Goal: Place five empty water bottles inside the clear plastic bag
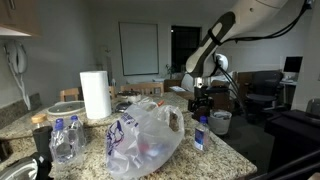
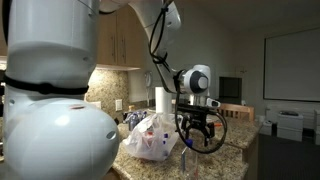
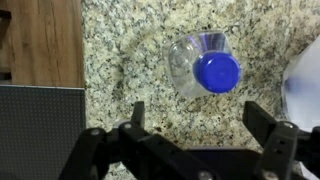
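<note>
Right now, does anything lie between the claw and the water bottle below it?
No. In the wrist view only bare granite counter shows between the open claw and the upright, blue-capped water bottle.

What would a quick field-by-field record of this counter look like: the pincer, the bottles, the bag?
Pincer: open, empty, hovering over one bottle
That bottle: upright on the counter, blue cap on, beside the bag
Bag: slumped, contents unclear
Other bottles: two, standing across the bag from the pincer
</note>
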Action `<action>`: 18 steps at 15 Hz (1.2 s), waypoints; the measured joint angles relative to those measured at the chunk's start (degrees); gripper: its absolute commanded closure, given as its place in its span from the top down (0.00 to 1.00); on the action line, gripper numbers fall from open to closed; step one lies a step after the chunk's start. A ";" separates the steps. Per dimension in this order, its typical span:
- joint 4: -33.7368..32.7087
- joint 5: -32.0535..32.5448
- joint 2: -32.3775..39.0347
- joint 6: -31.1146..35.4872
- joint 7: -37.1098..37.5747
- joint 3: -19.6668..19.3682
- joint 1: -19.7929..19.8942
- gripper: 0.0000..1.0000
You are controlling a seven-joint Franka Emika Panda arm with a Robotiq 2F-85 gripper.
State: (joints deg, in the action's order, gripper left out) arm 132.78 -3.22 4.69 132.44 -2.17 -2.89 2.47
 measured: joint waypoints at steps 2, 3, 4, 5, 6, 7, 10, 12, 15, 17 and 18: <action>1.97 0.00 -1.81 0.41 -0.02 0.30 0.00 0.96; 2.93 0.00 -2.60 0.42 -0.02 0.42 0.00 0.74; 3.84 0.00 -3.31 0.42 -0.02 0.54 -0.02 0.72; 4.68 0.00 -3.89 0.42 -0.02 0.65 -0.05 0.69; 5.37 0.00 -4.37 0.42 -0.02 0.75 -0.11 0.64; 5.92 0.00 -4.73 0.42 -0.02 0.77 -0.24 0.55; 6.43 0.00 -5.20 0.53 -0.02 0.80 -0.44 0.36; 6.42 0.00 -5.27 0.81 -0.02 0.80 -0.44 0.23; 6.33 0.04 -5.29 1.14 -0.02 0.80 -0.44 0.10; 6.27 0.08 -5.29 1.14 -0.02 0.82 -0.44 0.10; 6.27 0.10 -5.29 1.14 -0.02 0.83 -0.44 0.10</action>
State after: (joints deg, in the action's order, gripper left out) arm 139.06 -3.12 -0.59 133.58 -2.18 -2.06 2.03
